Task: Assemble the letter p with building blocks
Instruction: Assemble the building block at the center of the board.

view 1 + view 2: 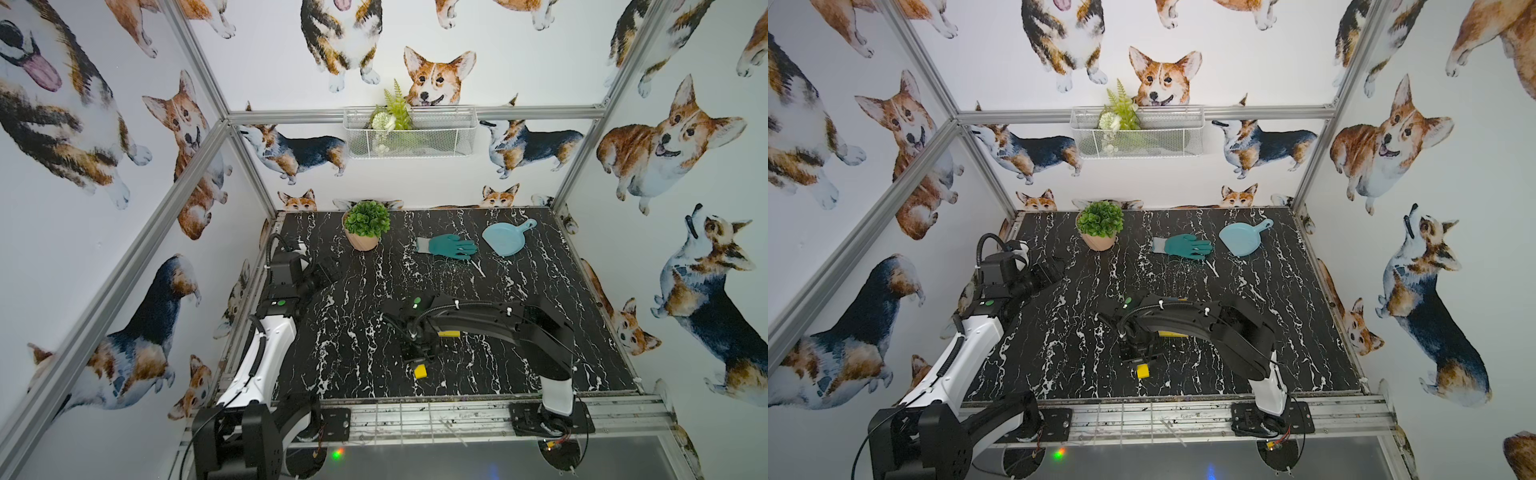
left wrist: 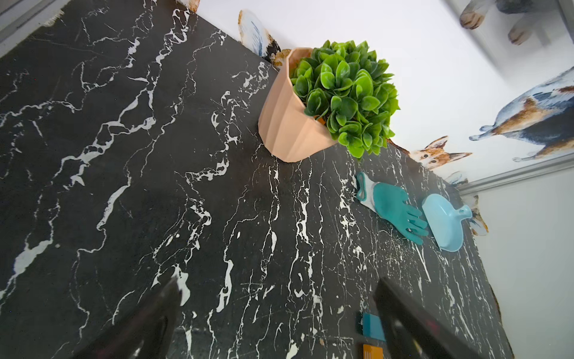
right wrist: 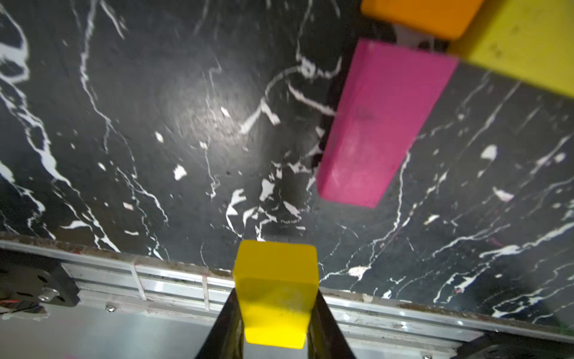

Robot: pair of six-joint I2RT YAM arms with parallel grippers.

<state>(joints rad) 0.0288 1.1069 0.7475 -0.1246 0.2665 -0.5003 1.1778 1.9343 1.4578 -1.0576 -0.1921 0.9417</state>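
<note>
The right gripper (image 1: 417, 358), clamped on a yellow block (image 3: 276, 289), should set it level and flush beside the magenta block (image 3: 382, 124).

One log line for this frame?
right gripper: shut on yellow block | left gripper: open, empty | magenta block: on table

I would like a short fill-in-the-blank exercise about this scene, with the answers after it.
The block in the right gripper is ____.
That gripper is shut; the left gripper is ____.
Beside the light-blue pan lies a teal ____.
The magenta block lies on the ____.
Missing words: yellow; open; glove; table.
</note>
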